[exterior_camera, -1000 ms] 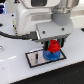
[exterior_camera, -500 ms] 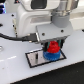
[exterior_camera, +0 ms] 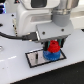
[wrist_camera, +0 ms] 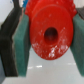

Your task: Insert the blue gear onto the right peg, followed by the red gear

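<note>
— Between the green pads of the tool (wrist_camera: 46, 37) sits the red gear (wrist_camera: 47, 31), pinched on two opposite sides of its smooth round hub, its centre hole facing the wrist camera.

— And where is it in the wider scene?

— Directly above the blue gear (exterior_camera: 52, 55), which lies flat on the grey black-framed plate (exterior_camera: 34, 59), toward the exterior view's right end. The red one appears to touch the blue one or hover just over it; I cannot tell which. The right peg itself is hidden under the two gears, so I judge the blue gear is already seated on it.

— How will the red gear handle?

— It looks like rigid moulded plastic, light and smooth, so my guess is it won't deform under the squeeze but could slip or tilt if gripped off-centre. Holding it across the hub, as now, leaves the hole free for the peg, which seems the sensible place.

— Anything else around?

— The plate rests on the white counter (exterior_camera: 12, 70), and a dark cable (exterior_camera: 15, 36) runs from the arm toward the exterior view's left. The left peg is too small to make out.
</note>
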Controlling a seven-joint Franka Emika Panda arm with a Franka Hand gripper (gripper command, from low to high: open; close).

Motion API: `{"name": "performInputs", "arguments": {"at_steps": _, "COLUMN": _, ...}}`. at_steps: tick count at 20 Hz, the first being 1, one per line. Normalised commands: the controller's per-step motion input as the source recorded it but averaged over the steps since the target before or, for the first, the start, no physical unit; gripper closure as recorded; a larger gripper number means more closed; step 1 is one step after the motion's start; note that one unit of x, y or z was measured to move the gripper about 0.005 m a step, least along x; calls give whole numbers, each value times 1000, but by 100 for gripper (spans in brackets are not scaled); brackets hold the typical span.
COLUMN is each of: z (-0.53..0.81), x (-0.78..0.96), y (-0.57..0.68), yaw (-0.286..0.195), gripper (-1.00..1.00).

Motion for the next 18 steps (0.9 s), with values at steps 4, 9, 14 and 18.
{"name": "performInputs", "arguments": {"at_steps": 4, "z": 63, "x": 113, "y": -15, "yaw": 0, "gripper": 100}}
{"name": "performInputs", "arguments": {"at_steps": 9, "z": -44, "x": 141, "y": -37, "yaw": 0, "gripper": 100}}
{"name": "performInputs", "arguments": {"at_steps": 14, "z": -129, "x": 184, "y": -50, "yaw": 0, "gripper": 100}}
{"name": "performInputs", "arguments": {"at_steps": 18, "z": -105, "x": 202, "y": 0, "yaw": 0, "gripper": 100}}
